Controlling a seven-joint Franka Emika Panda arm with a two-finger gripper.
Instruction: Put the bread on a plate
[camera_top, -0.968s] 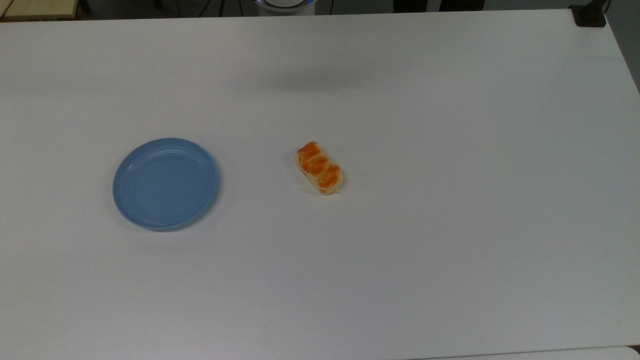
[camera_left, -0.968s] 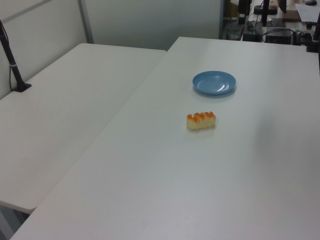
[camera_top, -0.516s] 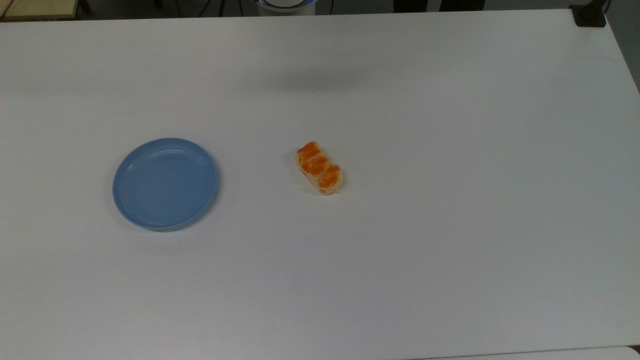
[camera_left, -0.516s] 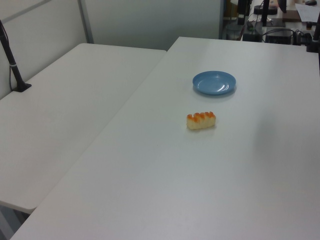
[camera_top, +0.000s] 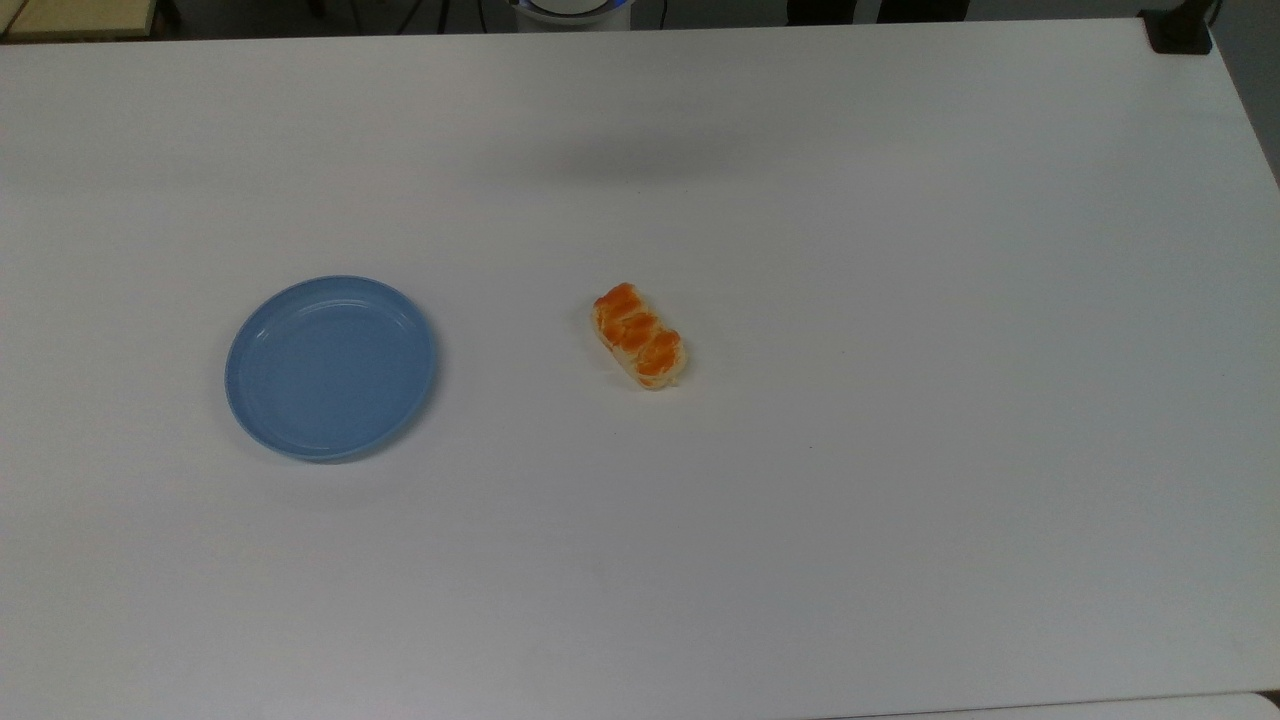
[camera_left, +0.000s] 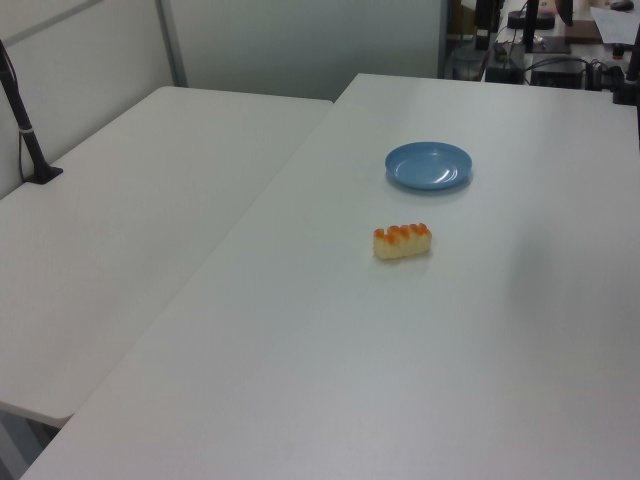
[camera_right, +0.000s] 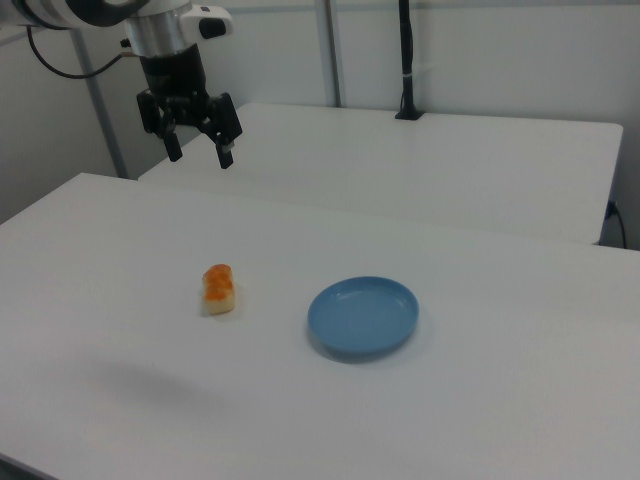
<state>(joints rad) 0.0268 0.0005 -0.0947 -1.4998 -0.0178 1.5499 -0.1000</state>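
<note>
The bread (camera_top: 640, 335), a small cream bun with orange-brown lobes on top, lies on the white table near its middle; it also shows in the left view (camera_left: 402, 241) and the right view (camera_right: 218, 288). The light-blue plate (camera_top: 331, 367) sits bare on the table to the top view's left of the bread, also seen as the plate (camera_left: 429, 165) and the plate (camera_right: 363, 317). My gripper (camera_right: 199, 157) hangs open high above the table, up and to the right view's left of the bread, holding nothing.
The white table (camera_top: 900, 300) spreads wide around both things. A second white table (camera_left: 130, 230) adjoins it. A black post (camera_right: 407, 60) stands on that far table, at the left view's left. Equipment and cables (camera_left: 545, 40) sit beyond the plate.
</note>
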